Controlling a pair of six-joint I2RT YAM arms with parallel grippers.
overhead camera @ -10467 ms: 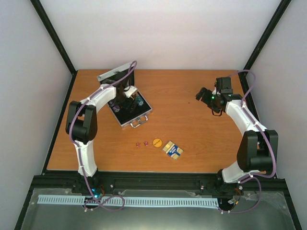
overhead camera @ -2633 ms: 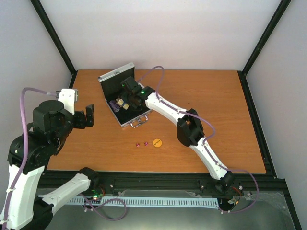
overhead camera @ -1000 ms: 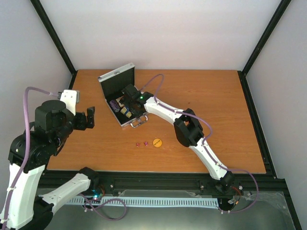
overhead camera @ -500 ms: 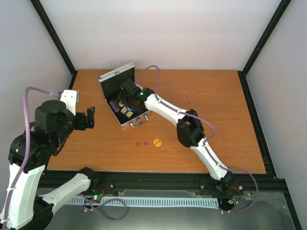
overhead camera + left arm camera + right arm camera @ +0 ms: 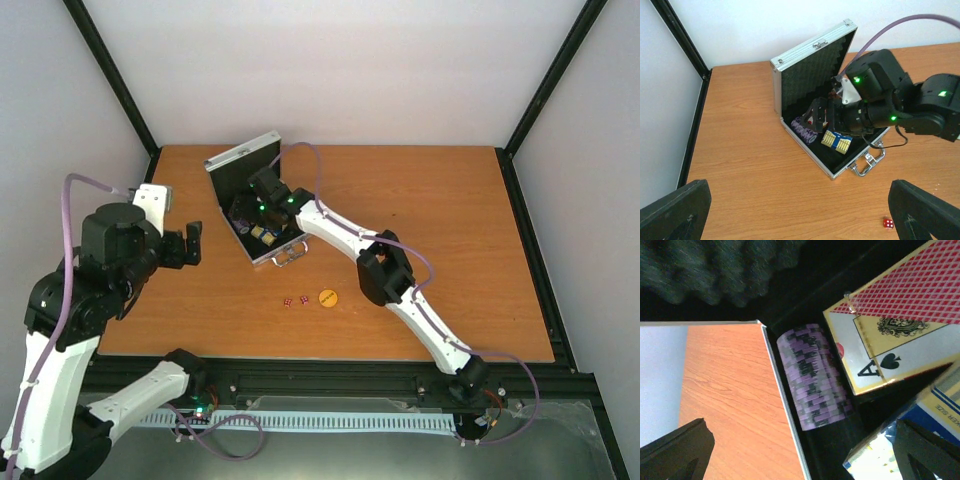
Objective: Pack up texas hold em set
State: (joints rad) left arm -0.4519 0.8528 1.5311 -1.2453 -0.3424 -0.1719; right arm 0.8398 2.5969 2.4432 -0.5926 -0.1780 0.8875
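1. One small silver case (image 5: 806, 149) sits open on the table (image 5: 450, 220). Its single foam-lined lid (image 5: 812, 75) stands upright at the far side. Its one handle (image 5: 867, 162) lies on the near side, toward the arm bases.
2. One stack of purple chips (image 5: 815, 377) lies on its side inside the case, along one side wall and touching the black lining.
3. Two card decks show inside the case. One is a red-backed deck (image 5: 890, 335) with an ace of spades on its face, just beside the chip stack. The other is a blue deck (image 5: 940, 405), next to the red-backed one and farther from that side wall.
4. Two red dice (image 5: 288, 300) lie side by side on the table outside the case, on its handle side and apart from it.
5. One orange round button (image 5: 327, 297) lies flat on the table just beside the dice. It is also on the handle side of the case and does not touch it.
6. Two grippers are in view, and neither holds anything.
   - The right gripper (image 5: 800, 435) reaches into the open case and hangs above the chip stack. Its two fingers (image 5: 675, 450) are spread wide, with nothing between them.
   - The left gripper (image 5: 800, 200) is raised well apart from the case, off to its left and facing it. Its two fingers (image 5: 675, 212) are likewise wide apart.
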